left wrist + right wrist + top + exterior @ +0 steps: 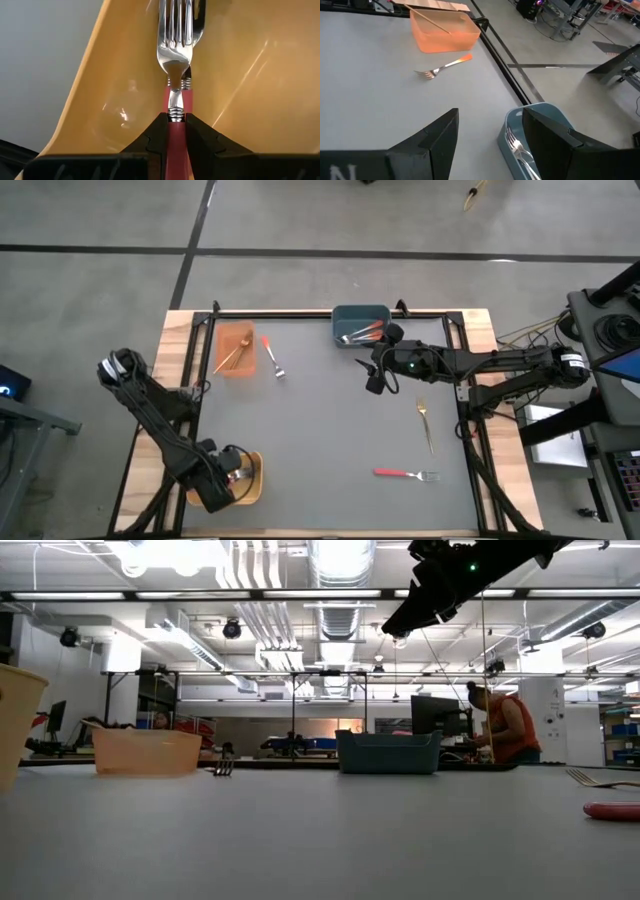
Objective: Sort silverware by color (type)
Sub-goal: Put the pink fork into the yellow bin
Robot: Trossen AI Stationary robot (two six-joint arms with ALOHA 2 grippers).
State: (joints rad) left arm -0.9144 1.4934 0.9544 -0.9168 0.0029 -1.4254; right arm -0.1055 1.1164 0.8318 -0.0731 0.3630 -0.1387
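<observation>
Overhead, the left hand [232, 472] sits at seven o'clock over the yellow bin [255, 477]; the right hand [377, 370] hovers half open, empty. Wrist-on, left fingers [155, 137] pinch a red-handled fork [176, 95]; releasing crooked could tip it out.

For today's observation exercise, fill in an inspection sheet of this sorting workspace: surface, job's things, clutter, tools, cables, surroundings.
Surface: grey tabletop, wooden edges.
Job's things: red-handled fork and thin gold fork loose at right; orange-handled fork beside the translucent orange bin; forks in the blue-grey bin.
Clutter: nothing seen.
Tools: left tool shut on a red-handled fork inside the yellow bin; right tool open by the blue-grey bin.
Cables: bundle off the table's right.
Surroundings: person in the room behind.
</observation>
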